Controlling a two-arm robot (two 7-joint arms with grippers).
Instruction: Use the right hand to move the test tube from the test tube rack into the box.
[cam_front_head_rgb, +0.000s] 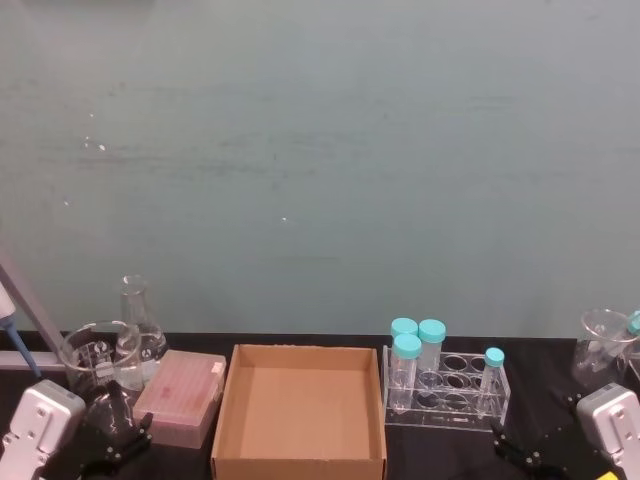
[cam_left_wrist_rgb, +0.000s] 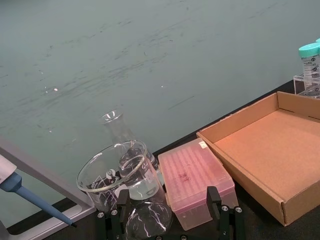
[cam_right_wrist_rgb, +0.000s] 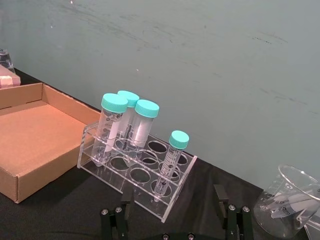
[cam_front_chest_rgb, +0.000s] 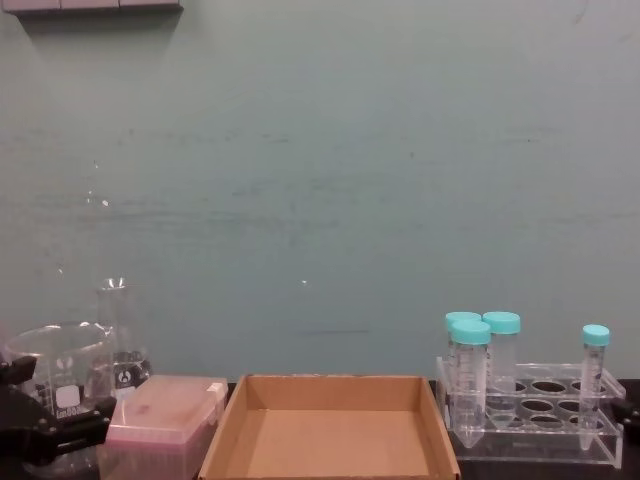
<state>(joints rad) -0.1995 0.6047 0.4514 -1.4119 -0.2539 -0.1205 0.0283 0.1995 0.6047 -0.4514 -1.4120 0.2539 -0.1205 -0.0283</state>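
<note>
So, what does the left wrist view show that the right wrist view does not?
Left wrist view, not the right: the pipette with its blue tip. Right wrist view, not the left: the slim test tube, standing upright, and a beaker near it. Both: the empty box, part of the test tube rack, and wide teal-capped tubes.

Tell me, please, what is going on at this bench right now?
Nothing is being handled yet. The right hand sits open and low on the robot's right, just short of the test tube rack. The slim test tube stands upright at the rack's right end, apart from three wider capped tubes at its left end. The box to the left of the rack holds nothing. The left gripper is parked open by the pink box.
</note>
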